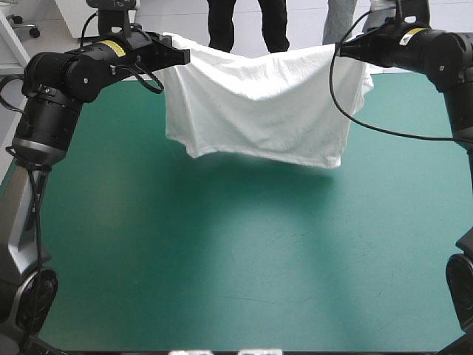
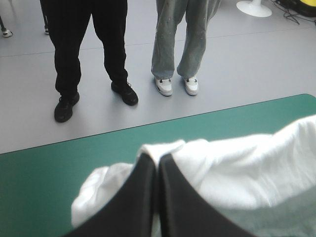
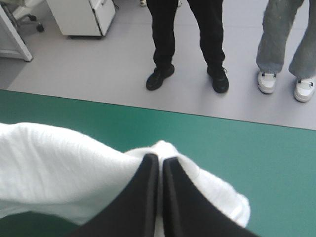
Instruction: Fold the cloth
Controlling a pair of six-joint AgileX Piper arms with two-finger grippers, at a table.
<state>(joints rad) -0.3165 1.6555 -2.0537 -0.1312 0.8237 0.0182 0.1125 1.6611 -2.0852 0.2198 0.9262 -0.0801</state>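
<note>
Hanging above the table (image 1: 222, 259), the T-shirt (image 1: 259, 103) sags between left hand (image 2: 157, 160) and right hand (image 3: 160, 160). Each pinches maybe only a thin corner, which could slip.

Bright, even light falls from overhead. The T-shirt (image 1: 259, 103) throws a wide, soft-edged shadow on the teal-green desk (image 1: 244, 281) below it, darkest just under its lower hem. In both wrist views the T-shirt's upper folds glare almost pure white, while its underside lies in grey shade. The desk's near half is unevenly lit.
</note>
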